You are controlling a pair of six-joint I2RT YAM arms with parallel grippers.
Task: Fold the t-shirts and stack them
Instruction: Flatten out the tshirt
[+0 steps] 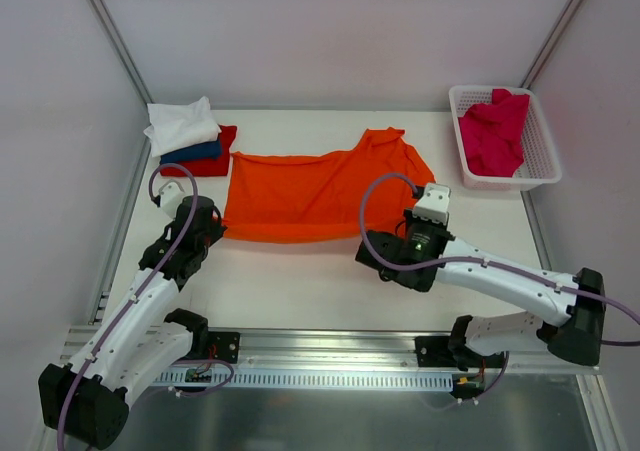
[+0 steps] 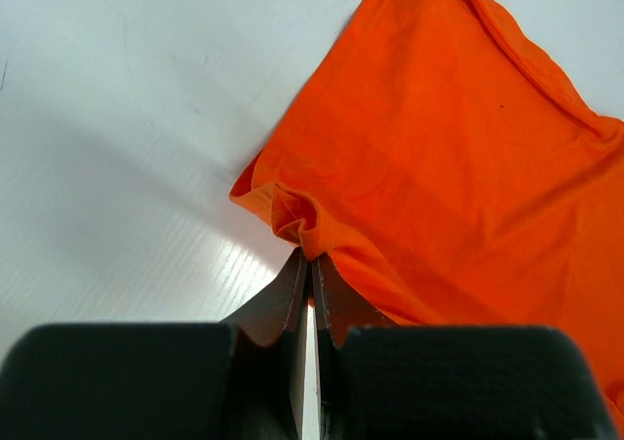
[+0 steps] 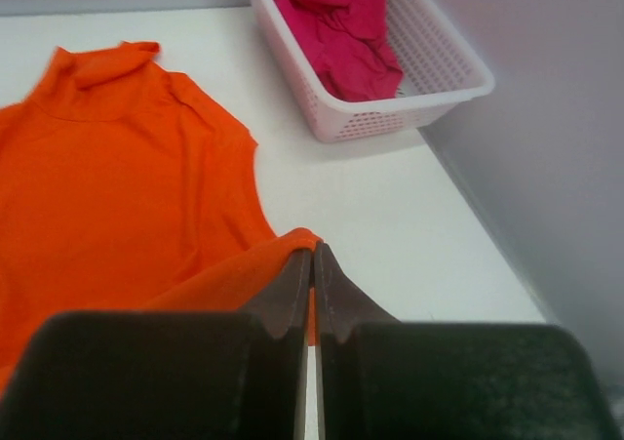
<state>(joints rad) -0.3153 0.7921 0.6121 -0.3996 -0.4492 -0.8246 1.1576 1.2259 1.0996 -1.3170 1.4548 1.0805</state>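
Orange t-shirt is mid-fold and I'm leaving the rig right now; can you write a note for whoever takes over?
Hands: left hand shut on the orange t-shirt at its near-left corner; right hand shut on its near-right edge.
Done: white t-shirt, dark blue t-shirt and red t-shirt stacked at far left.
Left: fold and stack the orange one, then the crimson-pink t-shirt lying in the basket.

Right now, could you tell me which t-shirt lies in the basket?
The crimson-pink t-shirt; the orange t-shirt is spread on the table, the others in a stack.
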